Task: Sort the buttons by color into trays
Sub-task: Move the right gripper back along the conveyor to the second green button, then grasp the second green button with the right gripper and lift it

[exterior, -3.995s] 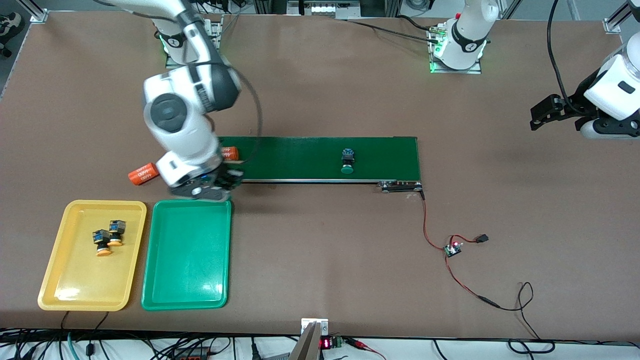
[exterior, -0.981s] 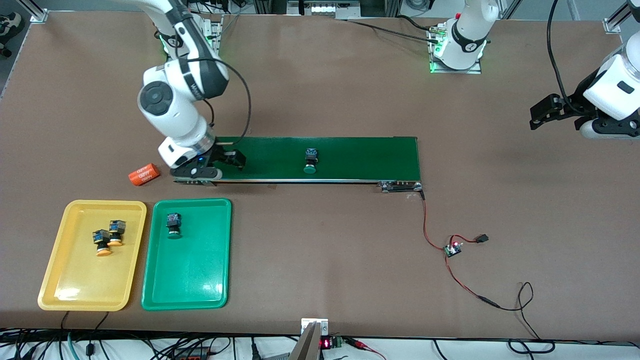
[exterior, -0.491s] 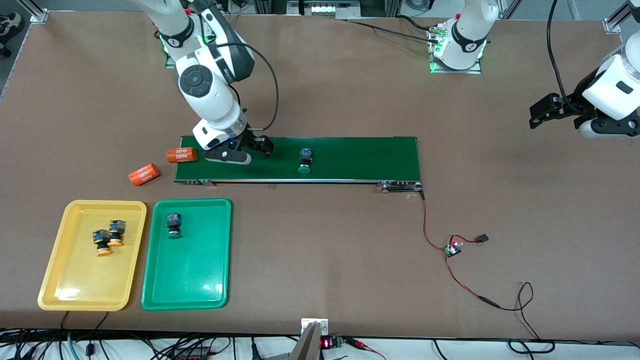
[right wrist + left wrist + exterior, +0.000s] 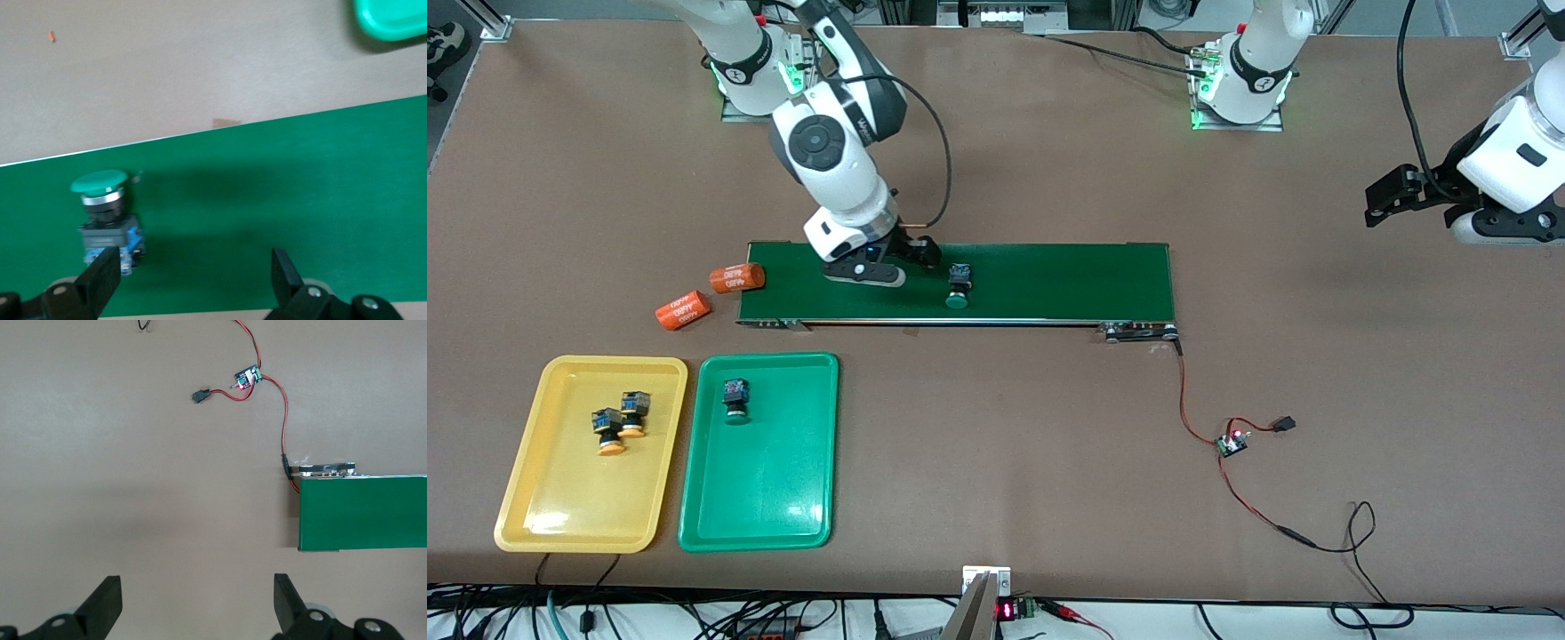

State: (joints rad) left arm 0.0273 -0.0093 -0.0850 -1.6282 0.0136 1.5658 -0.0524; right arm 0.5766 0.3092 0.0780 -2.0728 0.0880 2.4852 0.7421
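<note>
The right gripper [image 4: 911,260] hung open over the long dark-green belt [image 4: 1049,280], beside a green-capped push-button [image 4: 959,286] lying on it. Another green-capped button [image 4: 735,397] lay in the shallow green plastic tray [image 4: 760,507], and two yellow-orange-capped buttons [image 4: 621,420] sat in the yellow tray [image 4: 569,516]. The left gripper [image 4: 1392,197] waited open above bare table at the left arm's end.

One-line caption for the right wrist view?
Open right claw over the belt, beside a green button.
</note>
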